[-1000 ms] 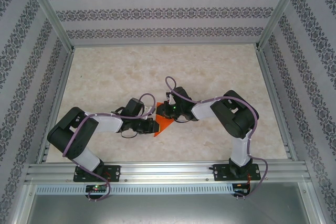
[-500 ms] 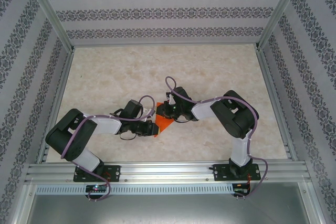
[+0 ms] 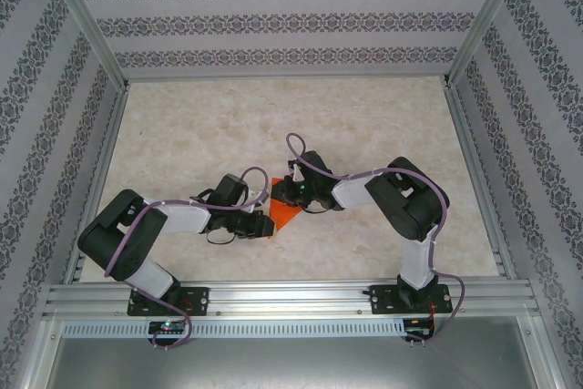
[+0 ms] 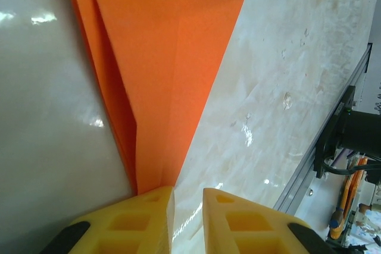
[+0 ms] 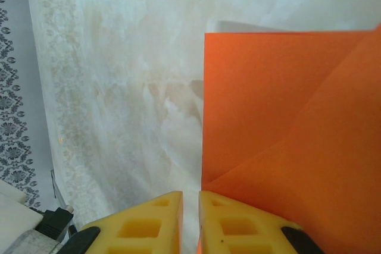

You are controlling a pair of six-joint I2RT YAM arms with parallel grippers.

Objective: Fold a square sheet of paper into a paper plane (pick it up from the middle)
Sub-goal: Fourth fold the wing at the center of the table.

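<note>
1. Now, from the top camera: the thin, bright orange paper sheet (image 3: 284, 214) lies folded on the pale marbled tabletop (image 3: 383, 134), around the middle and toward the near side, with both arms crowding in on it.
2. The left gripper (image 3: 262, 225) sits at the sheet's near-left edge and the right gripper (image 3: 285, 199) at its far edge. From up here the jaws are too small to read.
3. Over to the left wrist: the orange paper sheet (image 4: 172, 57) runs as a long tapering wedge from the top of the view down to the left gripper (image 4: 186, 197). A folded flap is layered along its left side.
4. The narrow end meets the yellow finger (image 4: 137, 221) on the view's left. The two fingers are parted by a slim slit with bare tabletop (image 4: 280, 87) showing through, and nothing is clasped.
5. Right wrist next: the orange paper sheet (image 5: 286, 117) lies flat on the tabletop (image 5: 119, 87), taking the right half of the view. It has a straight left edge and a diagonal crease across it.
6. The right gripper (image 5: 190, 203) has its yellow fingers a hair apart, released. The sheet's left edge runs down to the finger (image 5: 238, 230) on the view's right, and no paper sits in the slit.
</note>
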